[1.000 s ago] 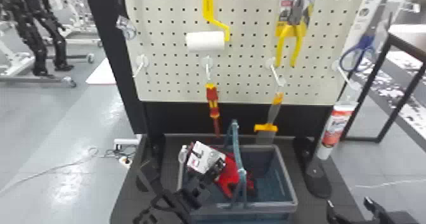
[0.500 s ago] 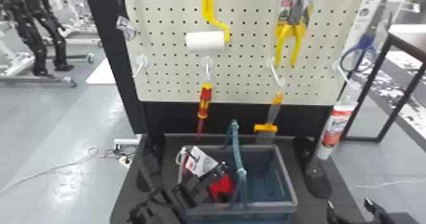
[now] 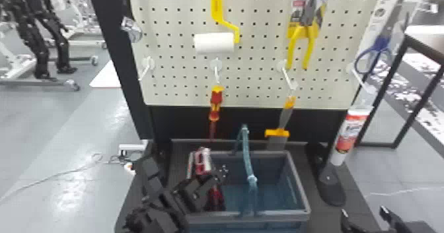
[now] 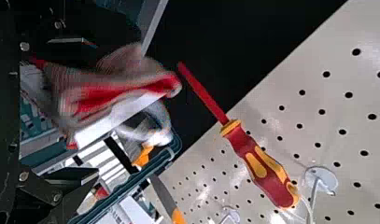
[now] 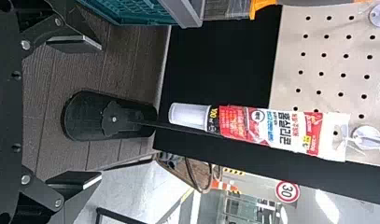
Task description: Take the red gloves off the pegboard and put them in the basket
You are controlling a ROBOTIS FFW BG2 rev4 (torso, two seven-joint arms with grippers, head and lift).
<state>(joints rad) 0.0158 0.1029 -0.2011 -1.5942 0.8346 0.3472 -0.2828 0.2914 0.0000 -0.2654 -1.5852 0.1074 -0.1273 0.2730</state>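
Between left end effector (image 3: 185, 179) fingers (image 4: 73, 173), gloves (image 4: 117, 93)

There's 1 bskt (image 3: 280, 212), 1 scrwdrvr (image 3: 216, 98), 1 roller (image 3: 214, 43)

A robotics lab or test hall, by the look of it. Well beyond the left gripper (image 3: 178, 176), off to its left, black jointed robot legs (image 3: 38, 44) stand near white metal frames on wheels (image 3: 19, 65), on a grey tiled floor (image 3: 76, 130). Ahead of that gripper, a cream perforated pegboard (image 3: 175, 74) carries yellow-handled pliers (image 3: 310, 44), shop-style. Far past the right gripper (image 3: 362, 212) is a round, red-rimmed sign (image 5: 287, 191).
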